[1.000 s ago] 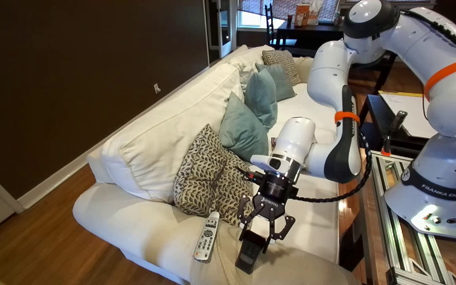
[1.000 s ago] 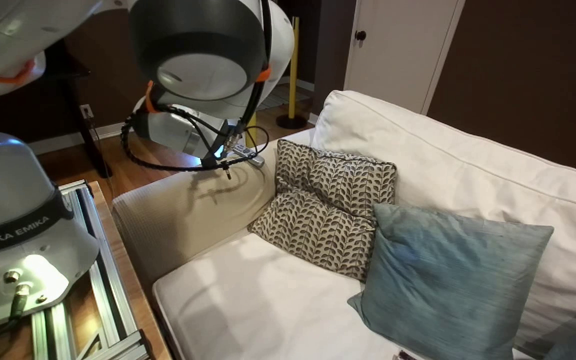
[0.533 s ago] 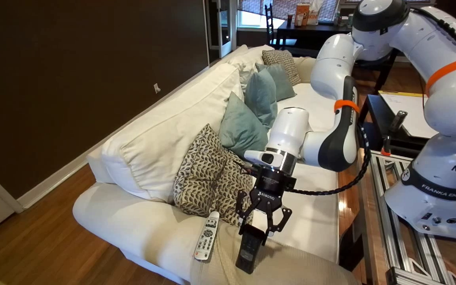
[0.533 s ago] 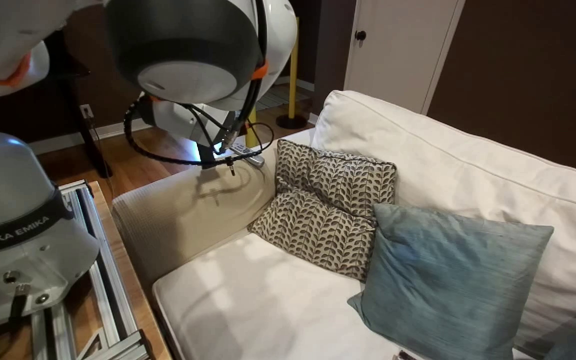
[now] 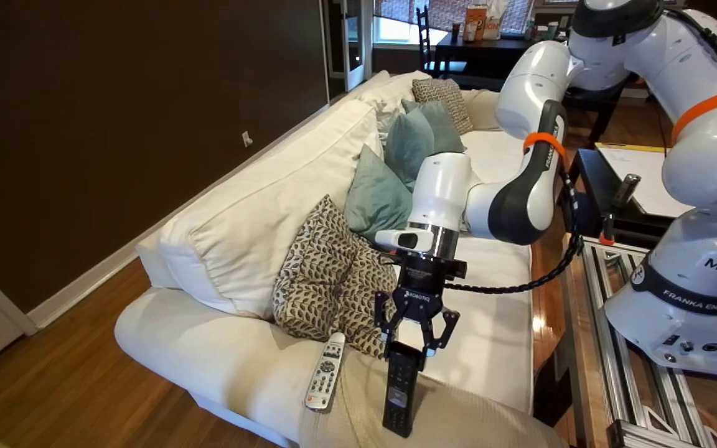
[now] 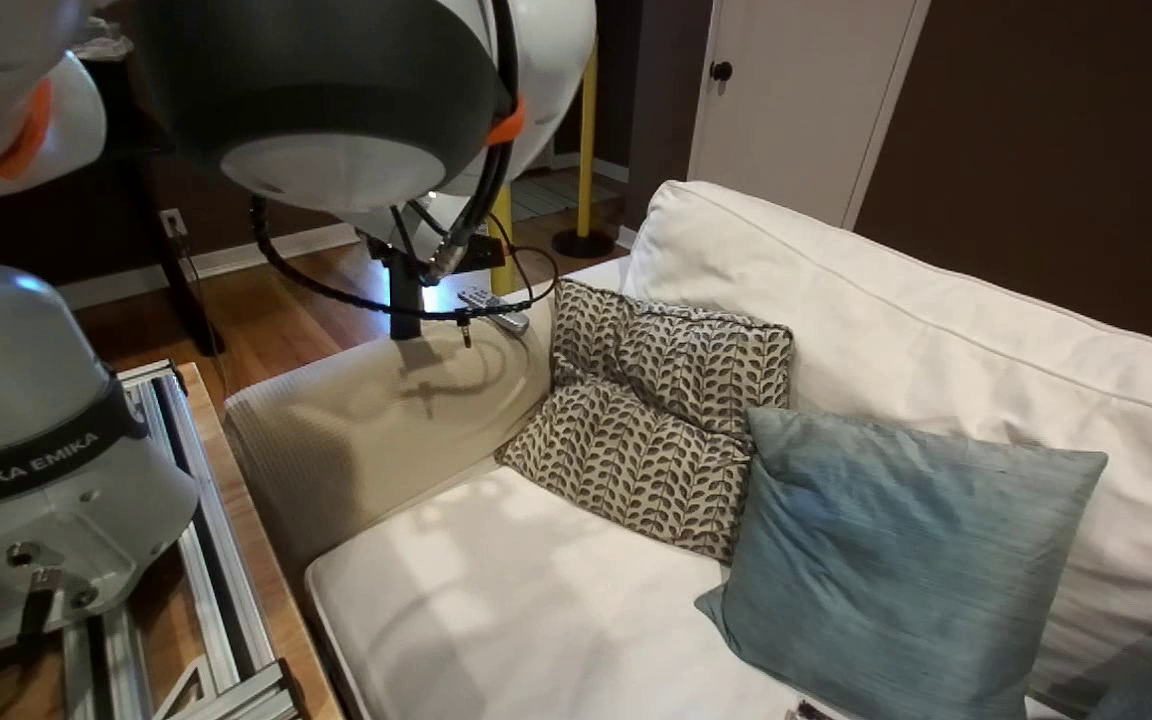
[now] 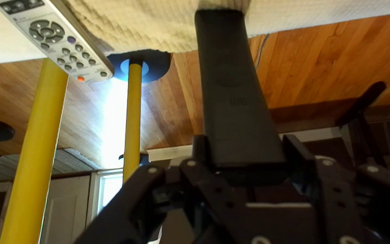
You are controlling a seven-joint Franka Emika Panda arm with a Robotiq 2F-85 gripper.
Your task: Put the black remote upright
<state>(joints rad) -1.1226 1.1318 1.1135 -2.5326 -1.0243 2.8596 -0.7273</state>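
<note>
The black remote [image 5: 401, 398] stands on end over the padded armrest [image 5: 196, 345] of the white sofa [image 5: 265, 211], close to upright, its keys toward the camera in an exterior view. The gripper [image 5: 406, 356] is clamped on its upper part, pressing in from both long edges; the wrist view shows the same grip from the remote's plain back. The lower end appears to meet the armrest's ribbed cloth [image 5: 464, 417], though whether it bears any weight there I cannot tell. Near it, to one side, the silver-grey remote [image 5: 325, 374] lies flat on the armrest with its buttons up. Behind that, a leaf-patterned pillow [image 5: 321, 277] leans in the sofa's corner, and teal pillows [image 5: 376, 193] follow in a row along the sofa's back. In the wrist view, yellow posts [image 7: 133, 112] stand on the wooden floor [image 7: 300, 64] past the armrest. Farthest off, a dark table [image 5: 501, 51] carries an orange package [image 5: 475, 23].
</note>
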